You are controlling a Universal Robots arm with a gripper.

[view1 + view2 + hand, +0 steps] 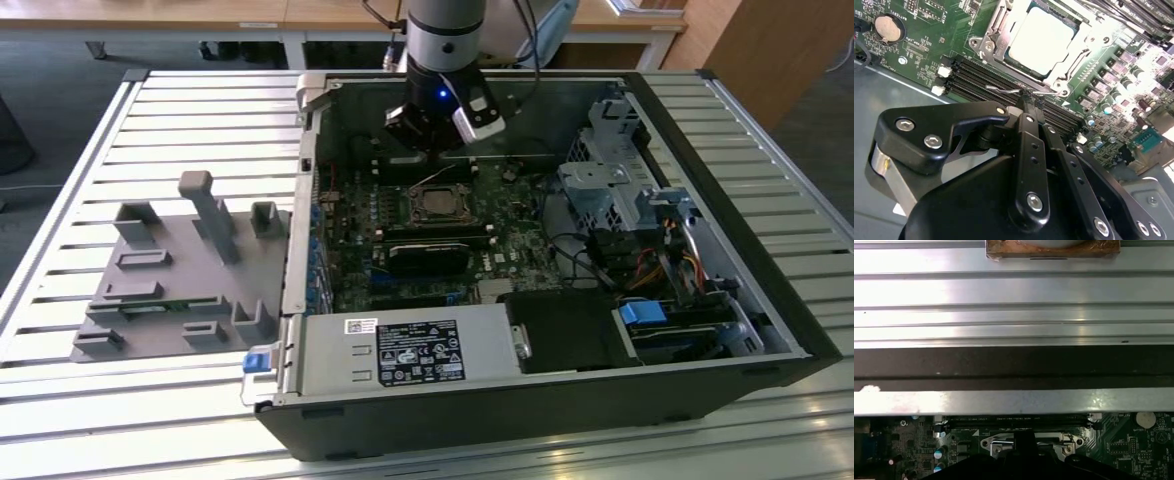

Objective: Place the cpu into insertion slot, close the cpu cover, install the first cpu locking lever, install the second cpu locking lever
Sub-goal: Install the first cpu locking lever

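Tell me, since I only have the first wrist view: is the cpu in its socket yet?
Observer: Yes. In the second wrist view the cpu lies flat in the board, with the cpu cover framing it.
Operator: And where is the gripper?
Observer: The second wrist view shows the gripper with its tip at a thin wire locking lever, just beside the cover's edge.
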